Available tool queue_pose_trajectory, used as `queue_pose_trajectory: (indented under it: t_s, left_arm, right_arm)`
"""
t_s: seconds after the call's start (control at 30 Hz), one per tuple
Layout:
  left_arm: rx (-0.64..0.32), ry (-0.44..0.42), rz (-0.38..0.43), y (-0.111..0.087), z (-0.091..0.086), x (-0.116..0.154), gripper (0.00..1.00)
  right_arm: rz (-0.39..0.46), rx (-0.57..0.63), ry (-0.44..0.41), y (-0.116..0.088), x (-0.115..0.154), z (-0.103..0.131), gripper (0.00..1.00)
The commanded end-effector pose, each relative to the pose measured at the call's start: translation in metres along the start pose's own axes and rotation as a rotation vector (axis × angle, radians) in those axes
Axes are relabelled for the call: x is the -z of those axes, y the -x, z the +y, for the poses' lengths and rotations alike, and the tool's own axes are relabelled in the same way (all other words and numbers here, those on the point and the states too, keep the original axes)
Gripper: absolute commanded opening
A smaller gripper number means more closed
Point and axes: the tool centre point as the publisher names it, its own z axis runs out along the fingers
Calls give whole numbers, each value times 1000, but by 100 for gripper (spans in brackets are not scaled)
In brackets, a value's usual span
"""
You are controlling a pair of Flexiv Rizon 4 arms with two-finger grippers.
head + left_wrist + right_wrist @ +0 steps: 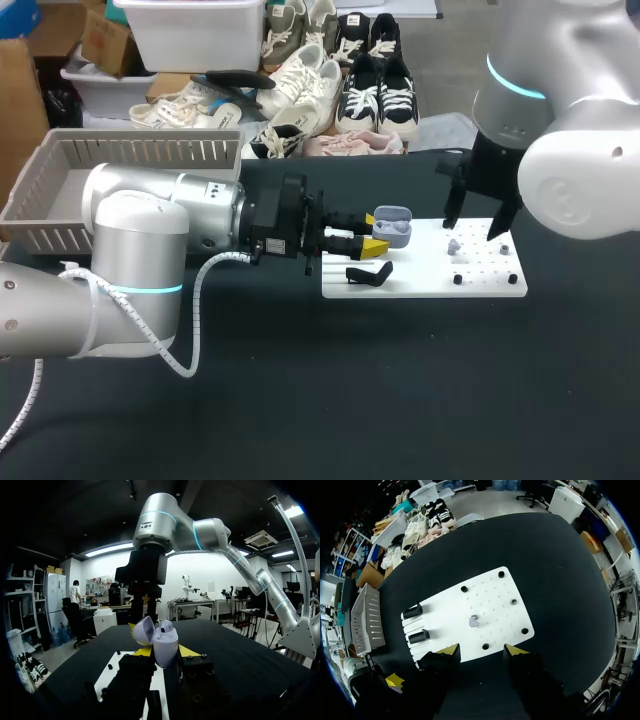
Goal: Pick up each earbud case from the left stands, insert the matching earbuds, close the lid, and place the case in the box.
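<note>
My left gripper (368, 238) is shut on a lavender earbud case (392, 226), held just above the left end of the white pegboard (420, 280). In the left wrist view the case (165, 647) sits upright between the yellow tips with its lid (142, 630) open and one earbud (166, 626) seated in it. Another lavender earbud (474, 622) lies loose on the board (495, 600), seen in the head view as the earbud (453, 244). My right gripper (475, 225) hangs open above the board's right part; in its own view the right gripper (482, 652) holds nothing.
Two black stands (413, 612) (419, 636) sit at the board's left end, and one black stand (368, 273) shows below the case. Black pegs (501, 574) dot the board. A grey slatted basket (130, 160) stands at the table's back left.
</note>
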Motion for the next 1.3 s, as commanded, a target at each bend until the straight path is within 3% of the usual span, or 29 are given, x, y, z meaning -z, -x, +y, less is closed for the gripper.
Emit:
queue_pose_trajectory:
  t_s: [0.03,0.4,0.63,1.3]
  left_arm:
    - [-1,5,-1,0,-1,0,0]
    - [-1,5,-1,0,-1,0,0]
    - [-1,5,-1,0,-1,0,0]
    - [-1,5,-1,0,-1,0,0]
  right_arm:
    - [17,-20,8,4,-20,1,55]
    - [39,-123,-9,4,-37,7,52]
    - [59,-77,34,6,-45,6,48]
    - [7,-1,70,10,-57,10,43]
